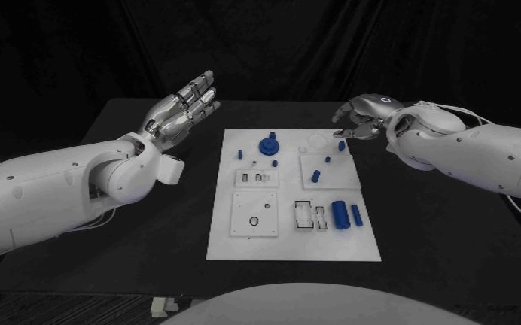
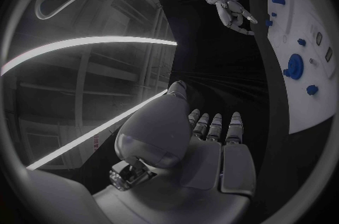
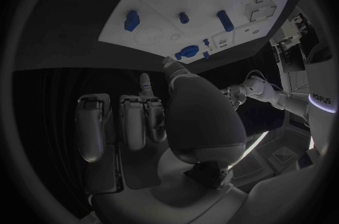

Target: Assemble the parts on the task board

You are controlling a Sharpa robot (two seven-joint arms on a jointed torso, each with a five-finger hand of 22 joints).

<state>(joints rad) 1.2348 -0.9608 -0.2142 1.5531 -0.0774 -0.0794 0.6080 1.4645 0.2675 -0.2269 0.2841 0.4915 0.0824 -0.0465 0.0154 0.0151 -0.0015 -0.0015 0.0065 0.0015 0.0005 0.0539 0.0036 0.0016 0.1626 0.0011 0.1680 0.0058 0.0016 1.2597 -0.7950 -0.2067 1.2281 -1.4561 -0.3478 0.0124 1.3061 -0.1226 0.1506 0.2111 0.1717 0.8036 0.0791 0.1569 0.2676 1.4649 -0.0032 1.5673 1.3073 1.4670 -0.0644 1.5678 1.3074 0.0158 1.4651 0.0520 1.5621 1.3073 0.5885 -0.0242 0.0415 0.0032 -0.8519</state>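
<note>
White board (image 1: 293, 246) flat in the middle of the black table (image 1: 434, 227), long side running near to far. On its far left part, a round blue knob (image 1: 266, 147) with a small blue peg (image 1: 272, 135) just beyond it and another small peg (image 1: 275, 164) just nearer. On the raised white block at the far right, a short blue pin (image 1: 316, 176) standing upright, smaller blue bits (image 1: 327, 161) close by. Near the right edge of the board, two blue cylinders (image 1: 346, 214) lying side by side, next to two rectangular slots (image 1: 312, 215).

Left hand (image 1: 182, 111) raised off to the left of the board, well apart from it, fingers straight and spread, palm bare, grasping nothing. Same flat, released pose seen from the left wrist (image 2: 212, 145).

Right hand (image 1: 364, 123) hanging over the far right corner of the board, fingers bent downward, tips close to a small blue piece (image 1: 342, 145) at the board's edge. Cannot tell whether grasping anything or merely curled.
</note>
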